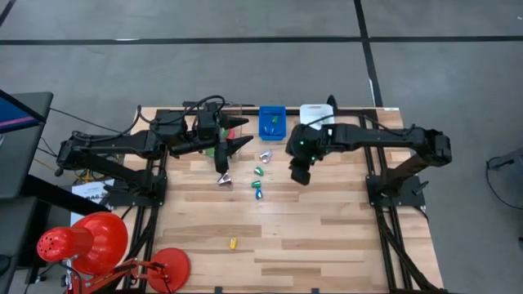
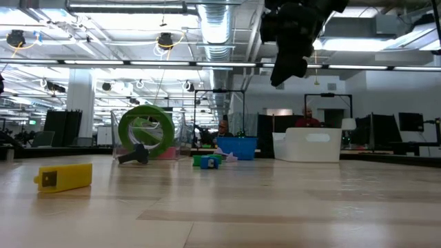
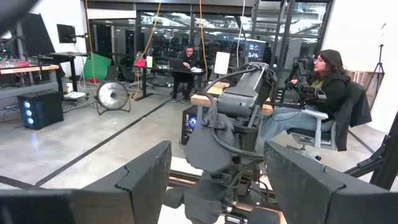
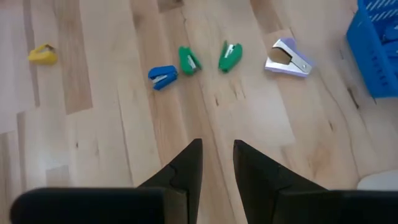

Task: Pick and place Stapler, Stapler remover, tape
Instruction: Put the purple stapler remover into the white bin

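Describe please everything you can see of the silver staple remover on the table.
The staple remover is a small claw-shaped tool of shiny silver metal with a pale lilac tint, its two jaws spread apart like a wedge. It lies flat on the wooden table, alone, touching nothing. A blue basket is near it on one side and a green stapler on the other. No gripper holds it.

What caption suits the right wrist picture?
Right gripper hovers empty above blue stapler, two green staplers, and silver staple remover.
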